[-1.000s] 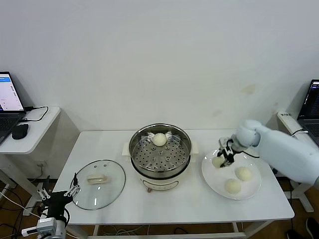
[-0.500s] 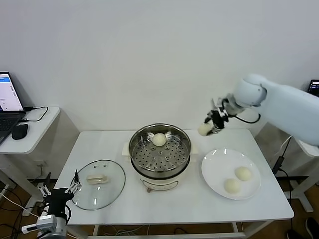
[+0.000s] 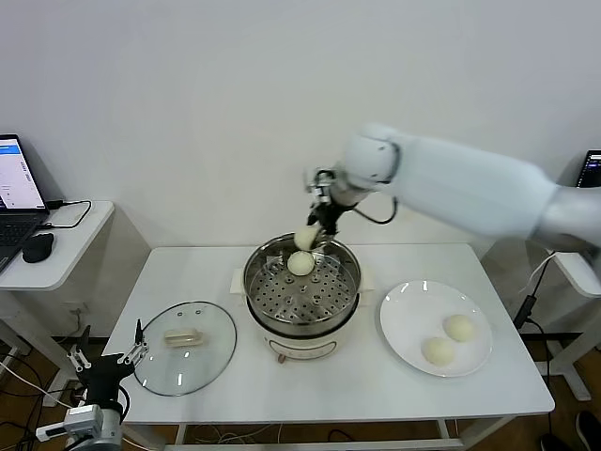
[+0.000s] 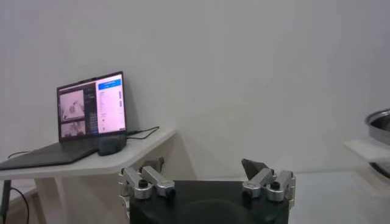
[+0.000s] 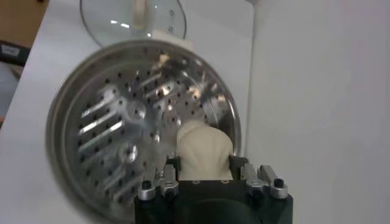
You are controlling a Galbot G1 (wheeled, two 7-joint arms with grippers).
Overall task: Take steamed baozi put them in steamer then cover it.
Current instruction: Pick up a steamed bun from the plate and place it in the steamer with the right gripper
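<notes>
My right gripper (image 3: 308, 237) hangs over the back of the steamer (image 3: 301, 287), shut on a pale baozi (image 3: 305, 238). In the right wrist view that baozi (image 5: 204, 149) sits between the fingers, above the perforated tray (image 5: 122, 128). A second baozi (image 3: 300, 264) lies on the tray at the back, just beneath the held one. Two more baozi (image 3: 458, 327) (image 3: 439, 350) rest on the white plate (image 3: 404, 324) to the right. The glass cover (image 3: 211, 362) lies flat on the table left of the steamer, handle (image 3: 182, 335) up. My left gripper (image 3: 103, 369) is parked open by the table's left front corner.
A side table (image 3: 66, 249) at the far left carries a laptop (image 4: 91, 115) and a mouse (image 3: 38, 247). Another laptop (image 3: 592, 174) stands at the far right edge. The wall is close behind the steamer.
The right arm lifted a baozi off the plate and carried it left, from over the table's back right to above the steamer's back. The left arm barely shifted.
</notes>
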